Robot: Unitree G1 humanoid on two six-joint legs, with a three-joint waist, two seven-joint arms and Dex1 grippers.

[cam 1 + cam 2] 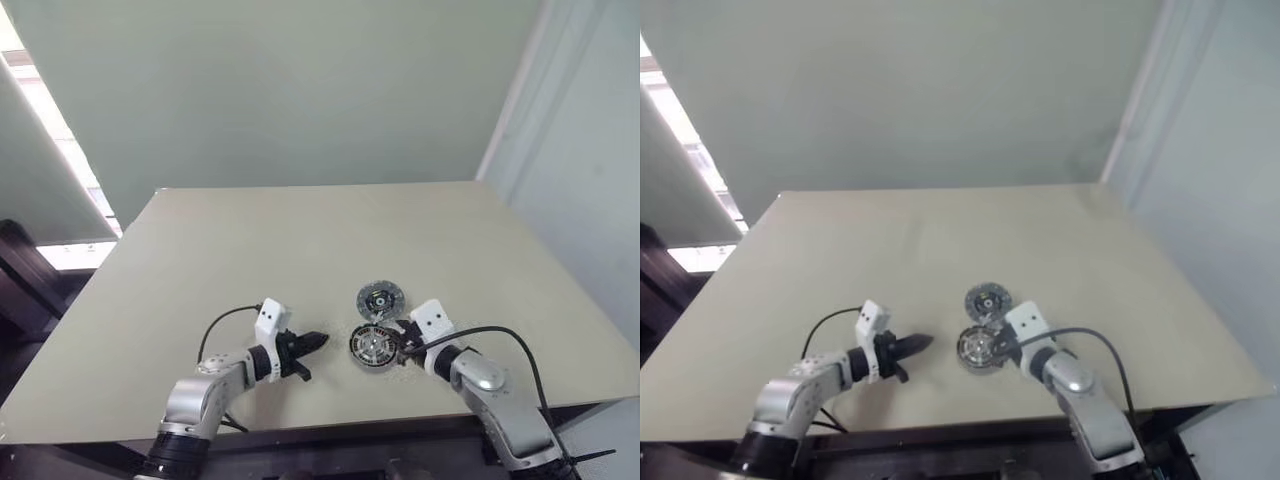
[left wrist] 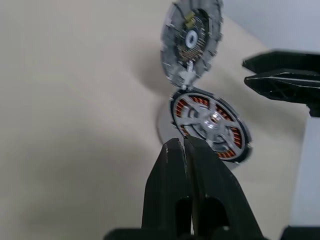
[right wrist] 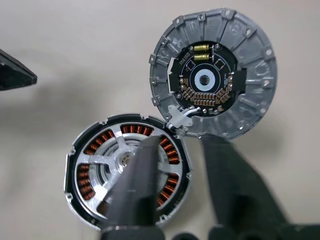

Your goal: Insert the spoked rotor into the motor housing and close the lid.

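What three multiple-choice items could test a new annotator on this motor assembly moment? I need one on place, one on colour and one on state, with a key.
1. Where does the spoked rotor sit?
A. Inside the motor housing
B. Alone at the table's far edge
C. On top of the lid

2. What colour are the coil windings in the housing?
A. Blue
B. Copper-brown
C. White

3. How does the lid stand?
A. Shut over the housing
B. Swung open, joined to the housing at its edge
C. Held in the left gripper

Key:
1 A, the silver spokes lie over the ring of windings.
2 B, copper-brown coils show between the spokes.
3 B, the lid's inner face with its dark centre shows beside the housing, and the left gripper is shut on nothing.
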